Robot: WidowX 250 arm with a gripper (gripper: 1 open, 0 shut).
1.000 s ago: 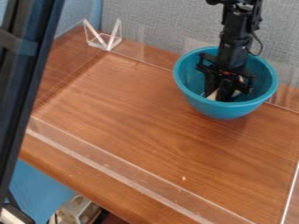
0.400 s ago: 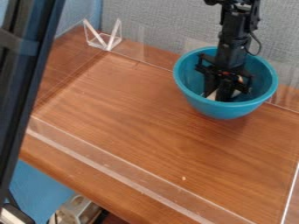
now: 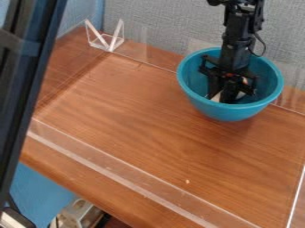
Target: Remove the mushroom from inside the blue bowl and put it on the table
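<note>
The blue bowl [image 3: 234,109] stands at the back right of the wooden table [image 3: 131,125]. My black gripper [image 3: 230,89] points straight down from above and reaches deep inside the bowl, its fingers drawn together near the bottom. The mushroom is only partly visible behind the gripper's fingers, so I cannot tell whether it is held between them.
Low clear acrylic walls [image 3: 119,169] edge the tabletop. A small clear triangular stand [image 3: 105,37] sits at the back left corner. A dark slanted post [image 3: 30,89] crosses the left side of the view, close to the camera. A grey wall lies behind the table.
</note>
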